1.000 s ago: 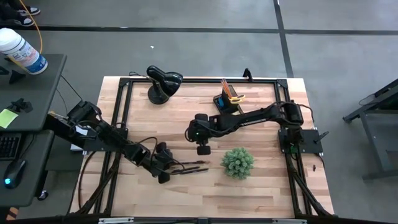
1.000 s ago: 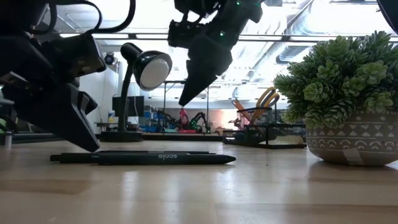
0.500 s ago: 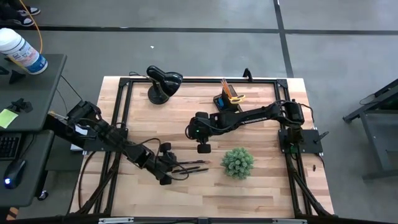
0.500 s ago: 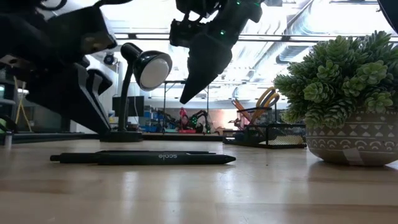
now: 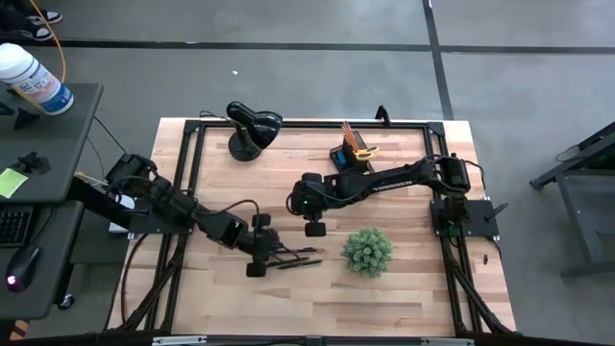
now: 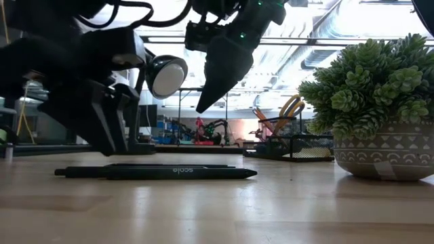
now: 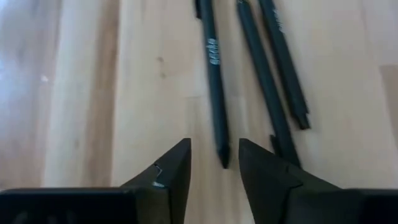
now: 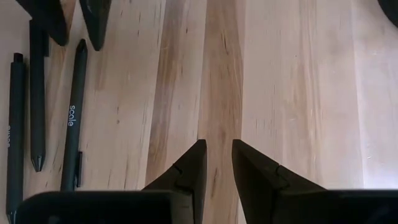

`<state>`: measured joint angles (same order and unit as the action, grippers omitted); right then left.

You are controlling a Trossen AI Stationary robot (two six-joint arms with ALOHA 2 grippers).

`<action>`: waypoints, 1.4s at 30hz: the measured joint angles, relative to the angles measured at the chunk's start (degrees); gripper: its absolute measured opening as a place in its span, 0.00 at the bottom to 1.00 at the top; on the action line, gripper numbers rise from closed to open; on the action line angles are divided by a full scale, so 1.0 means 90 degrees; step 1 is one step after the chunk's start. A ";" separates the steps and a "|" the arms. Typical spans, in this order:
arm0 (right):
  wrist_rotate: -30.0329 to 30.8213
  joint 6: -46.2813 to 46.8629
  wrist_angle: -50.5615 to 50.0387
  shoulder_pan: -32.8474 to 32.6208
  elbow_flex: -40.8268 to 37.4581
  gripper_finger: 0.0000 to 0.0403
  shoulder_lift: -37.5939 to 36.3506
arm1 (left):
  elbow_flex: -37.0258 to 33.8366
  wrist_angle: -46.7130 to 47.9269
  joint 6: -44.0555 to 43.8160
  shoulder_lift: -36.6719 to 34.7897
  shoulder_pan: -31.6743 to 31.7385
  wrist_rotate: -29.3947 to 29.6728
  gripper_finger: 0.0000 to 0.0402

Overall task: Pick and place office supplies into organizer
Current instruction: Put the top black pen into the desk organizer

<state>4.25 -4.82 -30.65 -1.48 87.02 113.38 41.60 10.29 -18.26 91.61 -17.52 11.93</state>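
Note:
Three thin black pens (image 7: 214, 74) lie side by side flat on the wooden table (image 5: 288, 258), left of the plant. My left gripper (image 7: 214, 165) hovers open just above their near-left ends, one pen's tip showing between its fingers, untouched. It is the dark mass at the left of the low view (image 6: 112, 139). My right gripper (image 8: 217, 155) hangs above the table's middle (image 5: 314, 231), slightly open with nothing between its fingers. The black organizer (image 5: 351, 159) stands at the far side, with pencils and yellow-handled scissors (image 6: 291, 105) upright in it.
A round green spiky plant (image 5: 367, 250) in a patterned pot stands right of the pens. A black domed desk lamp (image 5: 252, 130) stands at the far left corner. Bare wood lies along the near edge (image 5: 317, 308) and between the pens and the organizer.
My left gripper has risen from the table at the pens' left ends, moved a little toward the far edge, rolled about its own axis and opened. The pens have stayed where they were.

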 joint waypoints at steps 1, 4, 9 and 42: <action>0.0000 0.0000 0.0001 0.0000 0.0000 0.18 0.0000 | 0.0000 0.0000 -0.0004 0.0000 -0.0012 -0.0038 0.31; 0.0002 0.0005 0.0002 0.0000 0.0000 0.18 0.0000 | 0.0001 0.0001 -0.0096 0.0039 -0.0018 -0.0138 0.32; 0.0005 0.0007 0.0083 0.0000 0.0000 0.18 0.0000 | -0.0002 0.0073 -0.0289 0.0070 -0.0005 -0.0081 0.33; 0.0007 0.0153 0.0198 0.0000 0.0002 0.18 0.0005 | 0.0005 -0.0488 -0.0453 0.0488 -0.0007 -0.0207 0.11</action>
<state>4.32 -3.44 -28.86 -1.48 87.05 113.43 41.65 5.89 -22.34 96.01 -17.58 10.07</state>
